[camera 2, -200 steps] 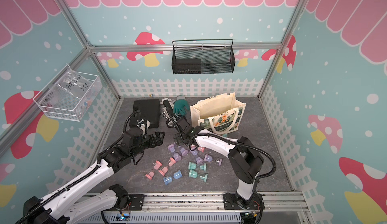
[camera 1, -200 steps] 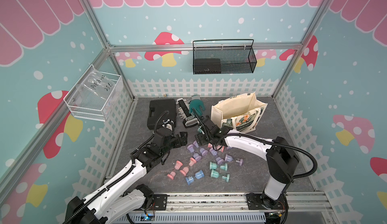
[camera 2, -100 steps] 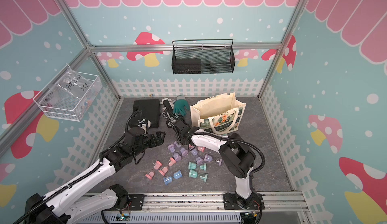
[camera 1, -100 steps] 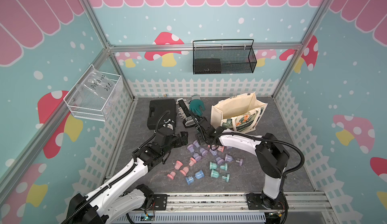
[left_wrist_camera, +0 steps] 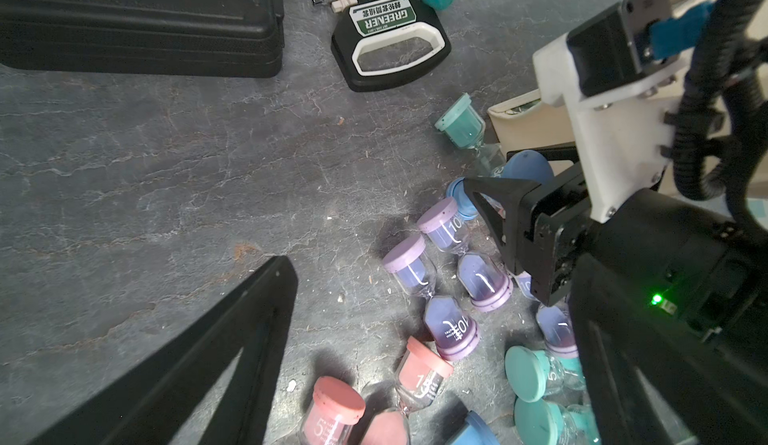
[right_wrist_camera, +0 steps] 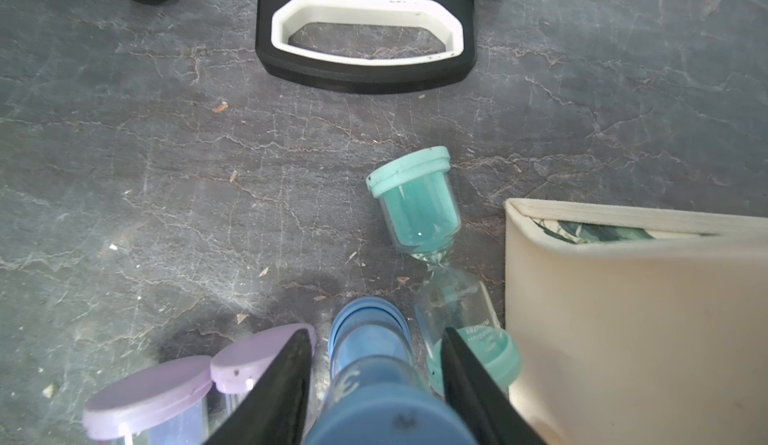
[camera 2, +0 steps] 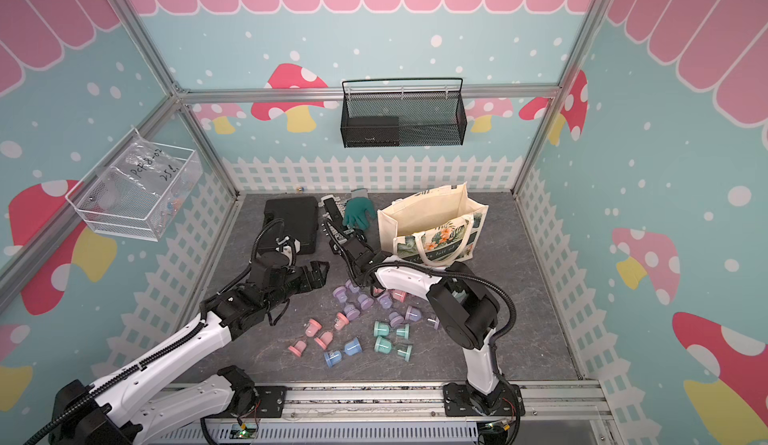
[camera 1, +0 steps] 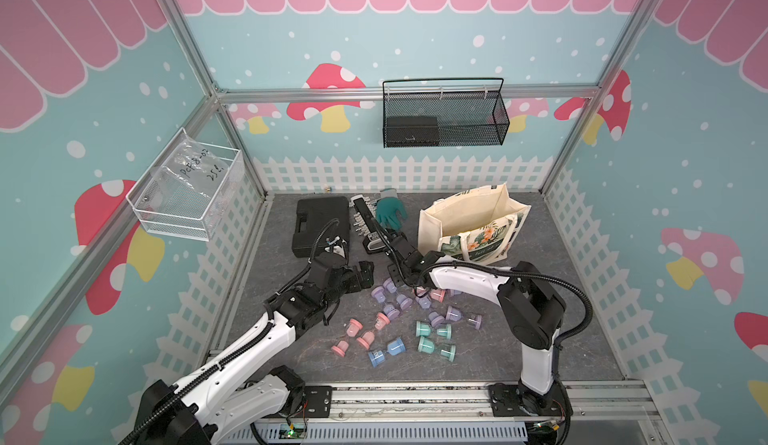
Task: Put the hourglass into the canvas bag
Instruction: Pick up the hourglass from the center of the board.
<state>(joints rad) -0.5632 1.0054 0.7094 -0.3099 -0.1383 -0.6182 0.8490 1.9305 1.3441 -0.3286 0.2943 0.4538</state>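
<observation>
My right claw (right_wrist_camera: 376,335) straddles the glass middle of the blue hourglass (right_wrist_camera: 365,384), clamped or not I cannot tell; likely light, slick, brittle, so its capped ends grip safer

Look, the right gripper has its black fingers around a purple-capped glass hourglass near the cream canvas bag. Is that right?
Not quite. The glass hourglass between the right gripper's black fingers has blue caps, not purple; the right wrist view shows it, with the cream canvas bag close by.
</observation>
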